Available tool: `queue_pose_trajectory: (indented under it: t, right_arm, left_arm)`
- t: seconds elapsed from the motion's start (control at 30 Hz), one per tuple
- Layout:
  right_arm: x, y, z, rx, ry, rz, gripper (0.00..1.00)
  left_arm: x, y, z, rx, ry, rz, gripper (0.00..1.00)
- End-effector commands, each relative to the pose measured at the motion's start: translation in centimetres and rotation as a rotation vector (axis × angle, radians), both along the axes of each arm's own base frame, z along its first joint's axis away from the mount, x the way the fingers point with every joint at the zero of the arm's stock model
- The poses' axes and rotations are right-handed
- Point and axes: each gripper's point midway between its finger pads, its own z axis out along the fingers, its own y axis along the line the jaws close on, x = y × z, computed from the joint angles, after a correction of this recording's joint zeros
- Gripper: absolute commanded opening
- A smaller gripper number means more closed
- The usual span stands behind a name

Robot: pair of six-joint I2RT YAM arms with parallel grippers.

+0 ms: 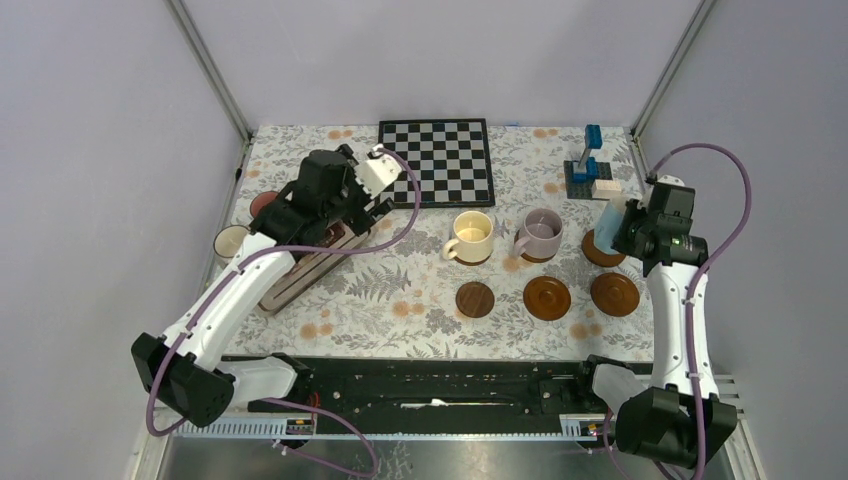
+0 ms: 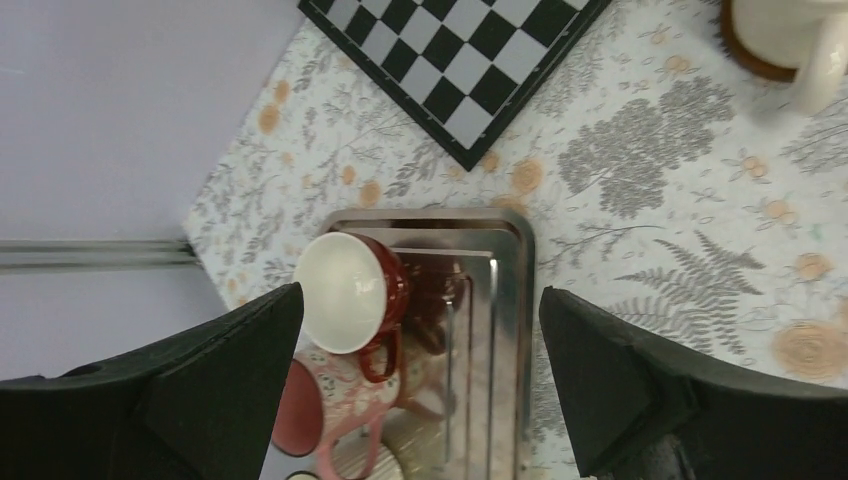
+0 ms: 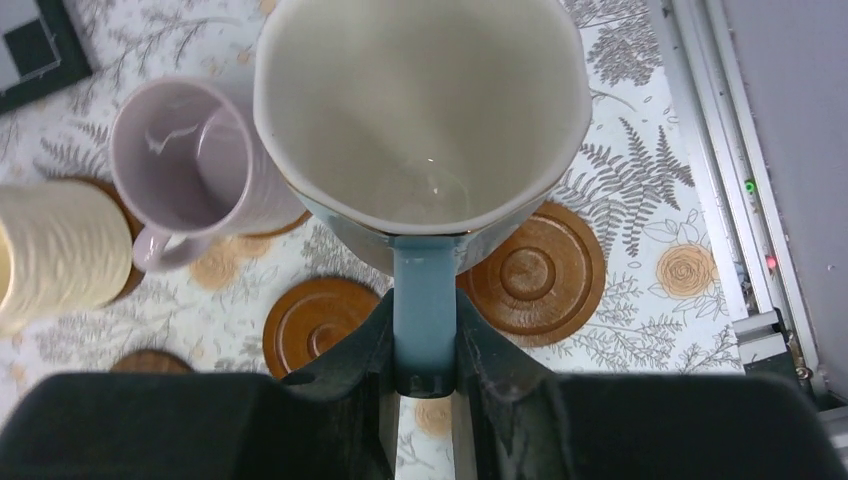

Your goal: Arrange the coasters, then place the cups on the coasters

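Blue mug (image 3: 420, 100) is pinched by its handle in my right gripper (image 3: 425, 350), hanging right over the back-right coaster (image 1: 598, 254); can't tell if it's touching.

The top external camera looked steeply down from behind the near edge, taking in the whole table (image 1: 400, 290). The left wrist camera hung close above the metal tray (image 2: 505, 300), sharing the chessboard (image 2: 450, 60) at its upper centre with the top view. The right wrist camera sat tight against the light blue mug (image 3: 425, 100), sharing the lilac mug (image 3: 190, 160) at upper left
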Motion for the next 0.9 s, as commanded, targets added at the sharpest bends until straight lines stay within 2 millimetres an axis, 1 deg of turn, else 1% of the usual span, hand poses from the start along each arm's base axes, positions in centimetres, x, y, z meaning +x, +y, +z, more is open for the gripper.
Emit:
queue_pose_trajectory:
  t: [0.0, 0.1, 0.23, 0.3, 0.33, 0.4, 0.53, 0.77, 0.87]
  right_arm:
    - [4.0, -3.3, 4.0, -0.069, -0.265, -0.19, 0.0]
    - [4.1, -4.2, 3.0, -0.083, -0.302, -0.254, 0.0]
    - [4.1, -4.5, 1.1, -0.066, -0.334, -0.315, 0.0]
    - [4.1, -4.8, 0.1, -0.077, -0.331, -0.343, 0.0]
    - [4.0, -4.9, -0.7, -0.091, -0.323, -0.355, 0.0]
    - [4.2, -5.0, -1.4, -0.105, -0.345, -0.359, 0.0]
    - [5.1, -4.5, -1.2, -0.134, -0.434, -0.343, 0.0]
    - [5.8, -4.4, -2.2, -0.169, -0.444, -0.332, 0.0]
    - [6.2, -4.6, -2.2, -0.199, -0.457, -0.33, 0.0]
  left_arm:
    - [-0.9, -1.2, 0.9, -0.21, 0.027, 0.022, 0.99]
    - [-1.1, -1.4, 0.5, -0.268, 0.049, 0.024, 0.99]
    - [-1.1, -1.0, -0.1, -0.298, 0.05, 0.041, 0.99]
    - [-0.9, -0.8, -0.3, -0.31, 0.049, 0.054, 0.99]
    - [-0.9, -0.7, -0.4, -0.315, 0.052, 0.057, 0.99]
    - [-0.8, -0.7, -0.5, -0.325, 0.057, 0.06, 0.99]
    - [-0.5, -1.0, -0.7, -0.344, 0.065, 0.06, 0.99]
    - [0.0, -1.1, -1.5, -0.346, 0.083, 0.073, 0.99]
    - [0.1, -1.1, -1.5, -0.353, 0.086, 0.077, 0.99]
